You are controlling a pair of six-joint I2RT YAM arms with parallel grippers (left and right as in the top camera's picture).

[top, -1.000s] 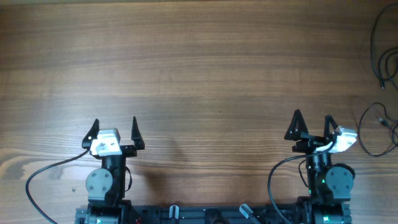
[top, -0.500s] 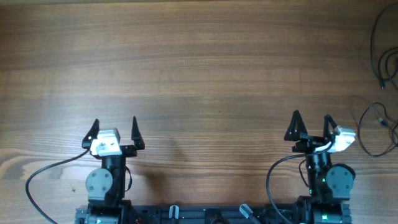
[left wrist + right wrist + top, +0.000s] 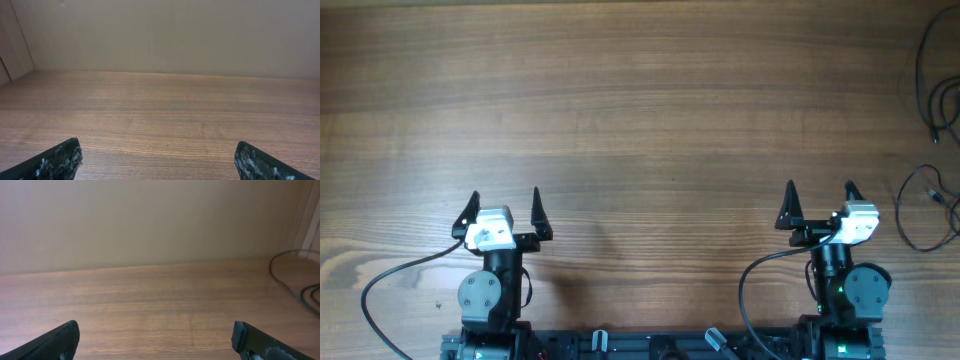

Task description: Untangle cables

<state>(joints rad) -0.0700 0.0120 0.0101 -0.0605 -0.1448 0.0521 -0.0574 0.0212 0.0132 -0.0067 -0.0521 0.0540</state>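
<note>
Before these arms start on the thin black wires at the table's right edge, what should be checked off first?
1. The left end effector is open and empty: ok.
2. The right end effector is open and empty: ok.
3. The cables are fully in sight: not ok; they run off the right edge of the overhead view.
4. Where the cables cross or knot: cannot tell.
5. A nearer arm is evident: ok; the cables lie to the right of the right end effector, untouched, and far from the left one.
</note>
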